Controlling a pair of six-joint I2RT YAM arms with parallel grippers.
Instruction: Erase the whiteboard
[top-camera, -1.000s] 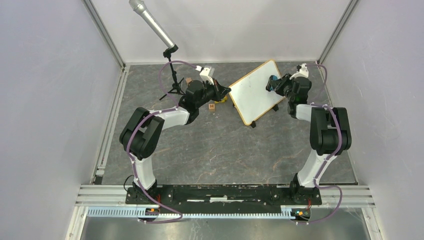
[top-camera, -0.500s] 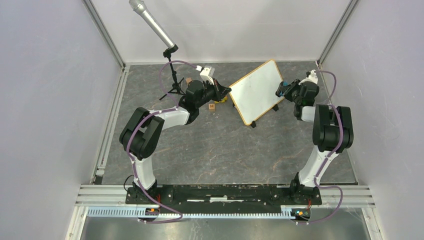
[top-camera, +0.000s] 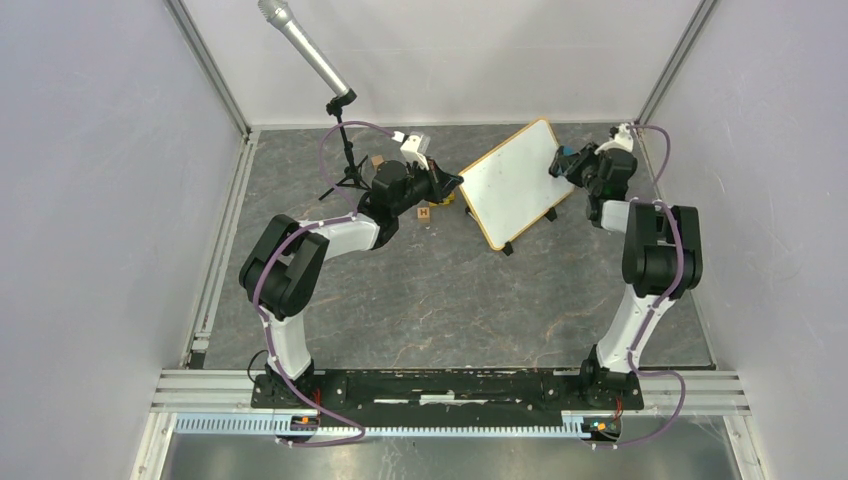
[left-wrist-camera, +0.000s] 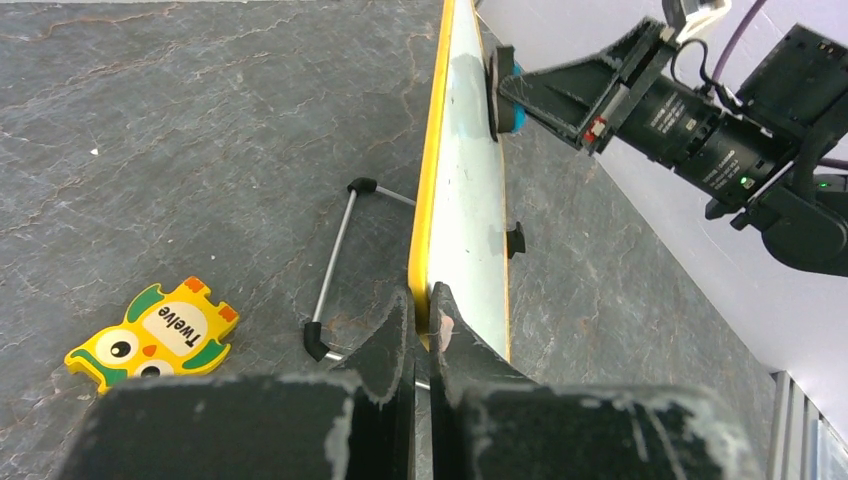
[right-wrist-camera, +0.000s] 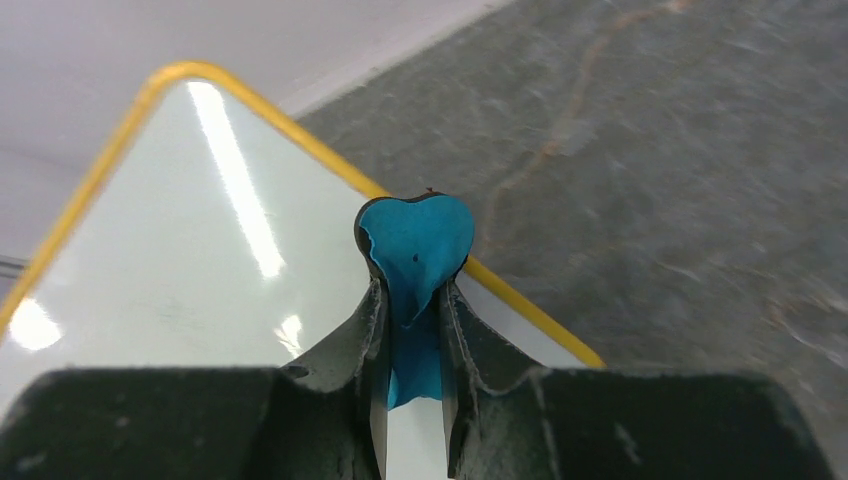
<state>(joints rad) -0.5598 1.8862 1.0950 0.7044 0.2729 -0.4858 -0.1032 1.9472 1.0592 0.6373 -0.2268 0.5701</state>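
Observation:
The whiteboard (top-camera: 508, 182) stands tilted at the back middle; its face looks blank. It has a yellow-looking frame (left-wrist-camera: 432, 170) and small black feet. My left gripper (top-camera: 452, 184) is shut on the board's left edge (left-wrist-camera: 424, 318). My right gripper (top-camera: 560, 163) is shut on a blue eraser (right-wrist-camera: 415, 250), which is pressed to the board face (right-wrist-camera: 200, 250) by its right edge. The eraser also shows in the left wrist view (left-wrist-camera: 507, 95), against the board's far end.
A yellow owl puzzle piece marked "Twelve" (left-wrist-camera: 153, 333) lies left of the board. A microphone on a small tripod (top-camera: 340, 100) stands at the back left. A small wooden block (top-camera: 424, 212) lies near the left gripper. The board's wire stand (left-wrist-camera: 335, 260) rests on the grey table.
My right gripper with the eraser has moved from over the board's upper right part toward its right edge. The left gripper and the board have stayed put.

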